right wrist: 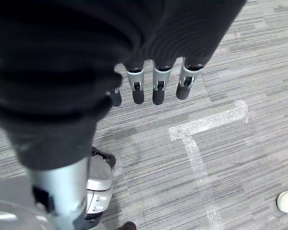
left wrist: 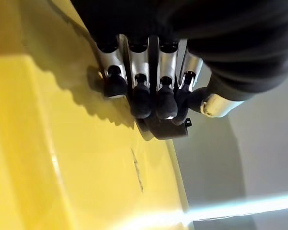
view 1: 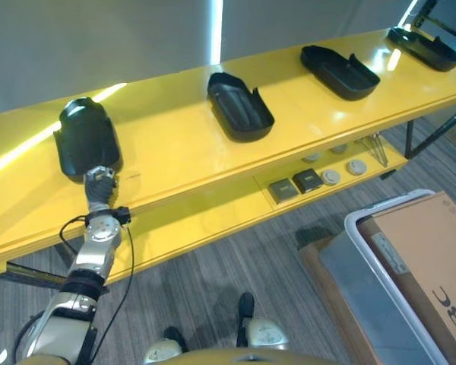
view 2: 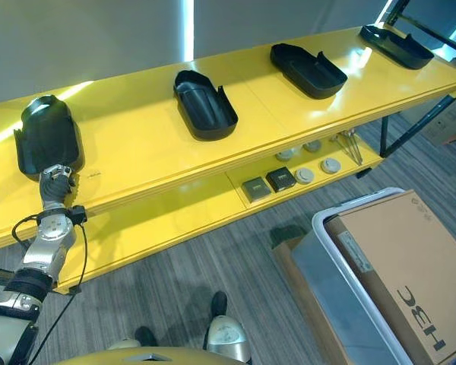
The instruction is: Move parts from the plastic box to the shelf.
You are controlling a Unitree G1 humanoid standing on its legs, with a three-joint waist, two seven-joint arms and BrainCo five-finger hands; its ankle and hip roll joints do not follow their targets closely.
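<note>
Shelf work on the left end now, the left hand (view 1: 100, 185) is up at the near edge of the yellow shelf (view 1: 182, 152), right against the near end of the leftmost black part (view 1: 87, 137). Its wrist view shows the fingers (left wrist: 140, 98) curled down with dark tips on the yellow top and a bit of the black part under them, so it looks like a light pinch on that near end, though how firm I cannot tell. Three more black parts sit along the top, one in the middle (view 1: 239, 106), one further right (view 1: 339, 71) and one at the far right end (view 1: 424, 47), well apart from each other. The plastic box (view 1: 380, 296) waits on the floor at the near right with a cardboard carton (view 1: 425, 258) in it. The right hand (right wrist: 153, 88) hangs over the carpet with relaxed fingers, holding nothing. To finish this placement well, I'd settle the part flat, keep it clear of the near edge, then let the fingers go straight before drawing back, so it isn't dragged off
</note>
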